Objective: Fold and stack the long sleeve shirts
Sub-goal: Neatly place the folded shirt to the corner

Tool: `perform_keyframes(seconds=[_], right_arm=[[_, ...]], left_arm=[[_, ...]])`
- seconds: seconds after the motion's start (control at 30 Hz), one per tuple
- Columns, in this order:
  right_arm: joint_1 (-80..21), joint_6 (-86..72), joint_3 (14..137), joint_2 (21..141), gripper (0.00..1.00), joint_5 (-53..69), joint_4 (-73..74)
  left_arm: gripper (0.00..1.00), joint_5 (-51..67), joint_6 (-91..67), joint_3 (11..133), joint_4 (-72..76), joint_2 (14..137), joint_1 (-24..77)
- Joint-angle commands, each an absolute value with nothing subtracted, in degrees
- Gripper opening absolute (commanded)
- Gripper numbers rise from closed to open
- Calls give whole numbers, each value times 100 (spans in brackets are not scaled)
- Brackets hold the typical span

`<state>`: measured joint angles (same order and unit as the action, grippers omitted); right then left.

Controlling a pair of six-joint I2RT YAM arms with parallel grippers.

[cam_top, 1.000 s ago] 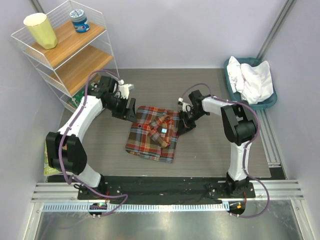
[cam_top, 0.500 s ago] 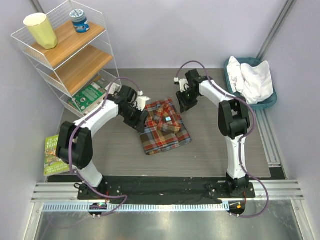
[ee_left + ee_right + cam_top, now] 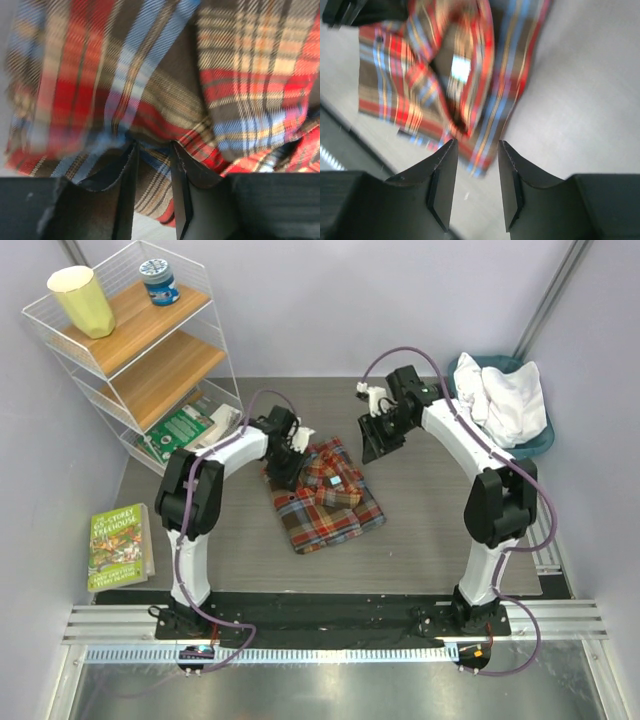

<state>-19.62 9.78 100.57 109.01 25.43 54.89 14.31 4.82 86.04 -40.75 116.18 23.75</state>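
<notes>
A white wire shelf rack with two wooden boards stands at the far left corner of the dark grey wood-grain table. On its top board a pale yellow faceted cup sits to the left, and a small jar with a blue lid sits farther back and to the right, apart from the cup. A flat green printed book or box lies on the rack's lowest level. A green paperback book lies flat at the table's near left edge. A teal plastic basket sits at the far right. A ribbed metal rail runs along the near edge.
</notes>
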Motion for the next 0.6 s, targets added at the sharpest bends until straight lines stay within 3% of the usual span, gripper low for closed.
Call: perform_keyframes(seconds=[0.0,0.13,0.2,0.27,0.4,0.57], right_arm=[[-1662,1159,9370,10301,43,2619,6098],[-1083,1475,9175,10204,43,2497,6398],[-941,1555,9193,10213,43,2365,6556],[-870,1731,9167,10143,43,2277,6714],[-958,1898,8729,9809,45,2233,6811],[-1572,2030,7982,9536,52,1909,6769]], left_arm=[[31,1344,-578,8175,-4430,11610,3214],[28,2274,-1597,7954,-4202,11708,4006],[32,3393,-2011,8033,-3781,11541,4314],[40,3787,-2529,7885,-3211,10877,4263],[61,3543,-3243,7191,-2417,9696,3475],[69,3182,-2691,6952,-3040,9089,2262]])
